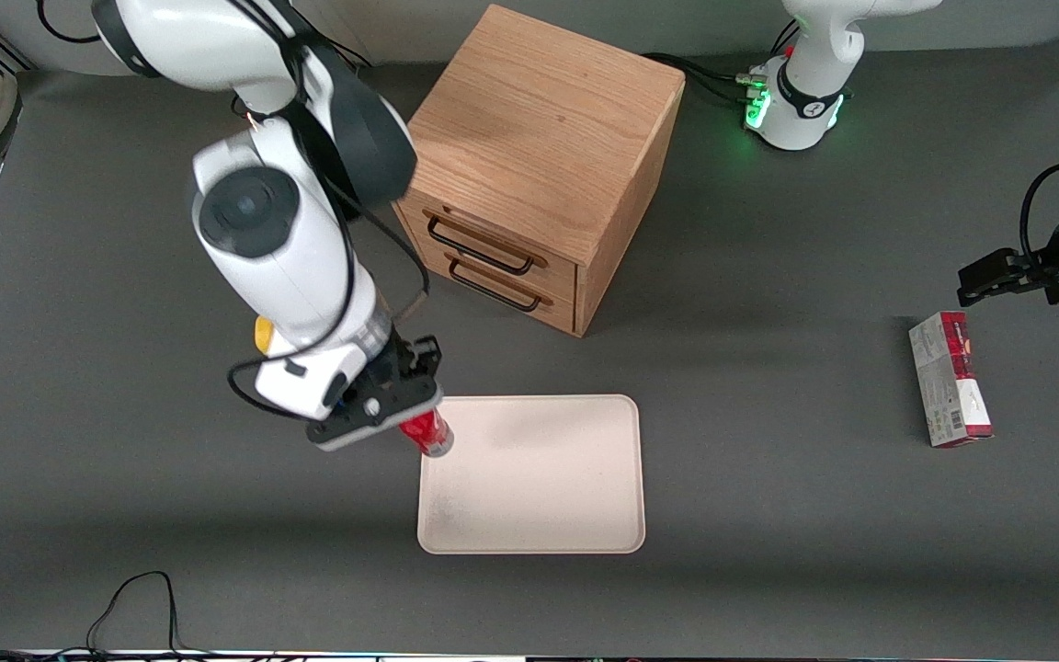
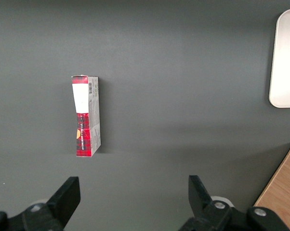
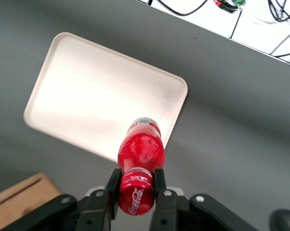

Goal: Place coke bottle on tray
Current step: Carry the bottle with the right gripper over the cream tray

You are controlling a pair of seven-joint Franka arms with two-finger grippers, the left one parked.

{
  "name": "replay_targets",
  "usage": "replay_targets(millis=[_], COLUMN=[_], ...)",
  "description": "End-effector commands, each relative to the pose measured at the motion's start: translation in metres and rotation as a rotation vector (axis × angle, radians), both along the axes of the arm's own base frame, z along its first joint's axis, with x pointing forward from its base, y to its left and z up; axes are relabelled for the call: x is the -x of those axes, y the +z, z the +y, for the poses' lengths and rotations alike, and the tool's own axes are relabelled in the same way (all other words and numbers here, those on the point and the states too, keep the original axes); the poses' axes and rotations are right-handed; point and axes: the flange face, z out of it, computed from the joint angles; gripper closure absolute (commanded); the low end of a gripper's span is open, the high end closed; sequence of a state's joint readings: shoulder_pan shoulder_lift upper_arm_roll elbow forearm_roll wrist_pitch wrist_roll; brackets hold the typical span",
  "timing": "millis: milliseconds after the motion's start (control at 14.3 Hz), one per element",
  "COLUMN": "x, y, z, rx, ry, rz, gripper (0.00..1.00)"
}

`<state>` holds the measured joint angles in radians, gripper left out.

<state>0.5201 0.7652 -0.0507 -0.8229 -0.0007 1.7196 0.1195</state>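
My right gripper is shut on the coke bottle, a small red bottle with a red cap. It holds the bottle in the air over the tray's edge at the working arm's end. In the right wrist view the two fingers clamp the cap, and the bottle hangs with its base pointing down at the tray. The tray is flat, cream-white, with rounded corners, and lies bare on the dark table. Two corners of the tray show in the left wrist view.
A wooden two-drawer cabinet stands farther from the front camera than the tray. A red-and-grey carton lies toward the parked arm's end of the table; it also shows in the left wrist view. Cables lie along the table's near edge.
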Motion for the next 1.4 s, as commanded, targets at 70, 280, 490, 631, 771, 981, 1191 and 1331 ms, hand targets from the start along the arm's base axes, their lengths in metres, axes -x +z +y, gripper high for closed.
replay_targets(millis=[70, 280, 490, 631, 771, 981, 1191, 1331], x=[-0.032, -0.044, -0.046, -0.047, -0.047, -0.046, -0.046, -0.045], y=[-0.083, -0.121, -0.137, -0.144, -0.145, -0.15, -0.159, -0.16], z=[0.009, 0.002, 0.002, 0.002, 0.002, 0.002, 0.001, 0.002], rx=[0.003, 0.006, 0.01, 0.012, 0.012, 0.016, 0.023, 0.019], ry=[0.0, -0.011, -0.012, -0.013, -0.014, -0.013, -0.016, -0.026], rz=[-0.04, -0.045, -0.037, -0.034, -0.033, -0.026, -0.012, -0.011], gripper=[1.0, 1.0, 1.0, 1.0, 1.0, 1.0, 1.0, 0.4])
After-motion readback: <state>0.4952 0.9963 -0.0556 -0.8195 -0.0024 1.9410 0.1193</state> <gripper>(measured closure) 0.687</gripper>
